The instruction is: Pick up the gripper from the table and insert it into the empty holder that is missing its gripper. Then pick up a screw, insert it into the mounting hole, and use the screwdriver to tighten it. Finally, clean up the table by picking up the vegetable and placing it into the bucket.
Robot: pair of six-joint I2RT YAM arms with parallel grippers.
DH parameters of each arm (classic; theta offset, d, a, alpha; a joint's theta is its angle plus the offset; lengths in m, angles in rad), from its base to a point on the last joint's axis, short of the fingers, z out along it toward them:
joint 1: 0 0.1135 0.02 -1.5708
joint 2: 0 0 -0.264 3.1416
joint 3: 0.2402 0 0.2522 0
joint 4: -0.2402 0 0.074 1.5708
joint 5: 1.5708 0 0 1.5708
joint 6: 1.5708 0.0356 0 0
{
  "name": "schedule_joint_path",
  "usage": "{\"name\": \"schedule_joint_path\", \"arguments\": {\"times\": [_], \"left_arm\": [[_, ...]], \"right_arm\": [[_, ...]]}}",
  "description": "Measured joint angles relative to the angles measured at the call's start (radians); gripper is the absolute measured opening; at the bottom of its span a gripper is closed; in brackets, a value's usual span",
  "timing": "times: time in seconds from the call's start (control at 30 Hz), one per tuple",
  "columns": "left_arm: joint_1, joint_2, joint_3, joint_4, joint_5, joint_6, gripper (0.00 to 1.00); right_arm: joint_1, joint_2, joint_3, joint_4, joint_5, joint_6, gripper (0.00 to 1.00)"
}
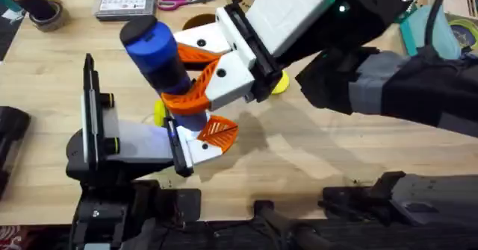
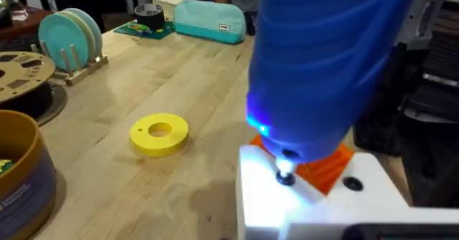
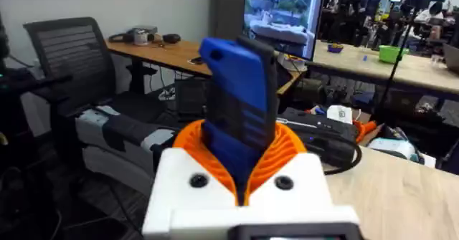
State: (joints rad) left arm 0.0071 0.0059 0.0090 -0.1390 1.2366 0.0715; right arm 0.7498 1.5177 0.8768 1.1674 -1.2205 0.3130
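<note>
Right tool [image 1: 196, 75], white with orange pads, is clamped around one blue screwdriver [image 1: 160, 52], held upright over the middle of the surface [image 1: 314, 160]. In the right wrist view the screwdriver [image 3: 240, 104] stands between the two orange pads.

In the left wrist view the screwdriver's metal tip [image 2: 285, 174] points down onto a white holder [image 2: 287, 204]; a blue light glows at the screwdriver's lower end. One orange ribbed gripper [image 2: 331, 167] sits against that holder, just behind the tip. In the overhead view the gripper [image 1: 219, 130] and holder [image 1: 200, 147] lie at the near middle, under the screwdriver.

Left tool: I cannot tell whether its fingers are wide or narrow.

One yellow ring-shaped disc [image 2: 159, 133] lies flat on the surface, apart from the holder. One bucket [image 2: 21, 175] with a tan rim stands at the edge of the left wrist view, something green just visible inside. One pair of scissors [image 1: 183, 1] lies at the far edge, beside a clear plastic case with a printed label.
</note>
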Motion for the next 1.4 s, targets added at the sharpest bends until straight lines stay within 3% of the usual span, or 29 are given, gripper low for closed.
{"name": "schedule_joint_path", "arguments": {"times": [0.83,0.93,1.2,1.4], "left_arm": [[0.000,0.000,0.000,0.000,0.000,0.001,0.004],[0.000,0.000,0.000,0.000,0.000,0.001,0.004],[0.000,0.000,0.000,0.000,0.000,0.001,0.004],[0.000,0.000,0.000,0.000,0.000,0.001,0.004]], "right_arm": [[0.000,0.000,0.013,0.044,0.023,0.046,0.024],[-0.004,0.000,0.088,-0.043,0.023,0.051,0.024],[-0.045,0.000,0.357,-0.481,0.019,-0.047,0.024],[-0.057,0.000,0.421,-0.581,0.019,-0.109,0.024]]}}
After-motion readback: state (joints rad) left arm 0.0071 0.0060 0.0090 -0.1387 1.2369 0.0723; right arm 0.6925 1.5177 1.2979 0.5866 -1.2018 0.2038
